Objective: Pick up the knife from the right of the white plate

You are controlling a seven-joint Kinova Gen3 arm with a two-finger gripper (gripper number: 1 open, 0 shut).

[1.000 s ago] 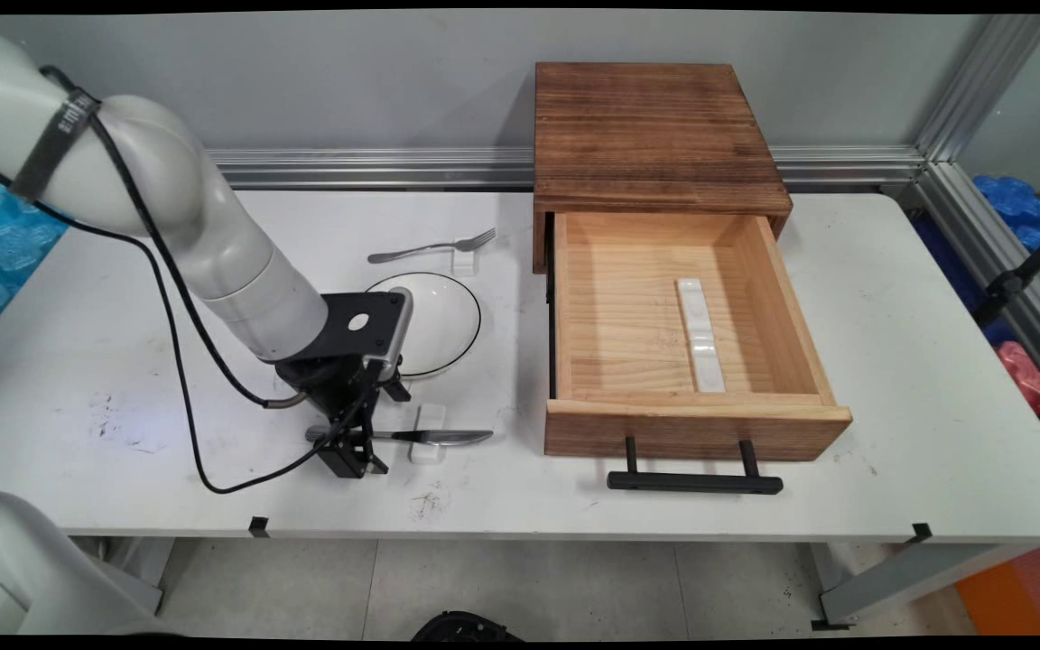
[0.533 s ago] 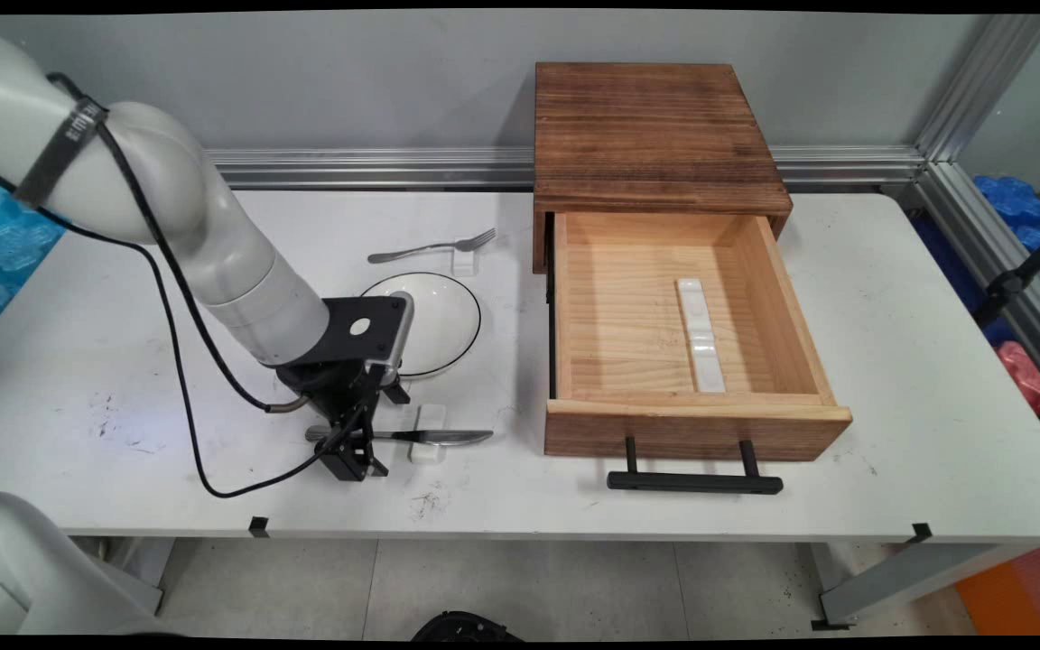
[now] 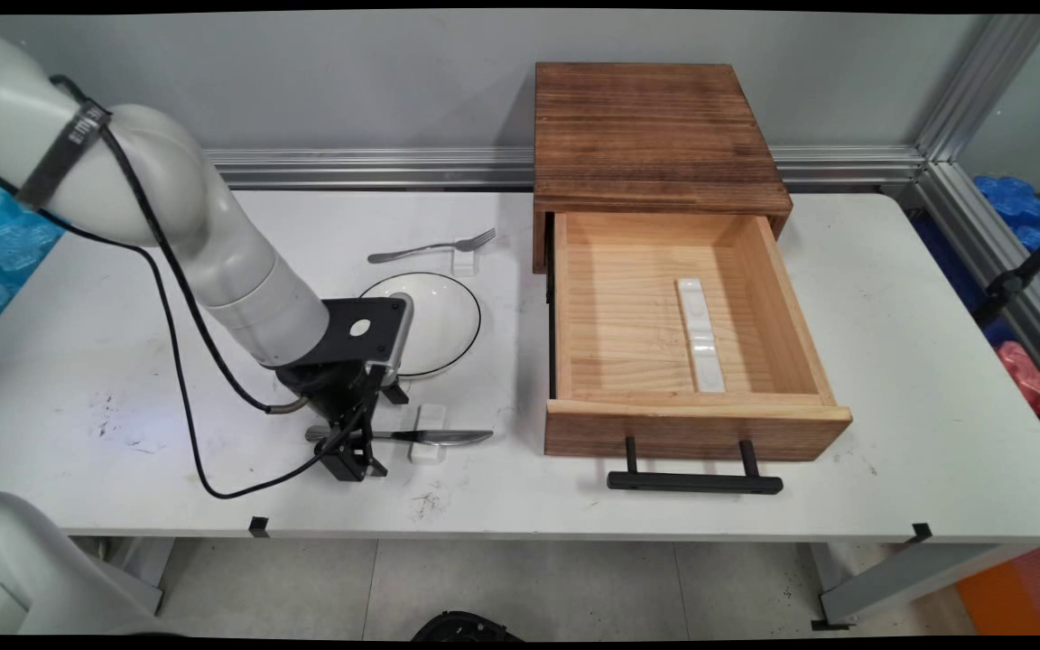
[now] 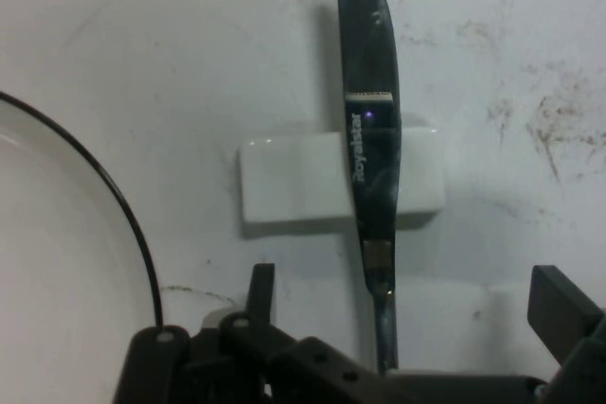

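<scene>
My gripper [image 3: 350, 451] is low over the table near its front edge, open, with its fingers on either side of the handle of a metal knife [image 3: 443, 437]. In the hand view the knife [image 4: 371, 139] runs up the picture from between the two fingertips [image 4: 260, 276], across a small white rest [image 4: 284, 186]. The handle's end is hidden behind the linkage. Neither finger visibly touches the handle. A white plate with a black rim [image 3: 477, 311] lies just behind the gripper, and its rim [image 4: 123, 224] curves along the left of the hand view.
A fork [image 3: 430, 246] lies on another small white rest [image 3: 464, 264] behind the plate. A dark wooden box [image 3: 655, 126] stands at the back right with its pale drawer [image 3: 696, 426] pulled open. A long white rest [image 3: 699, 334] lies inside. The drawer's black handle [image 3: 694, 483] juts forward.
The arm has shifted slightly. The gripper stays over the knife handle, almost exactly where it was. The knife and its rest have not moved.
</scene>
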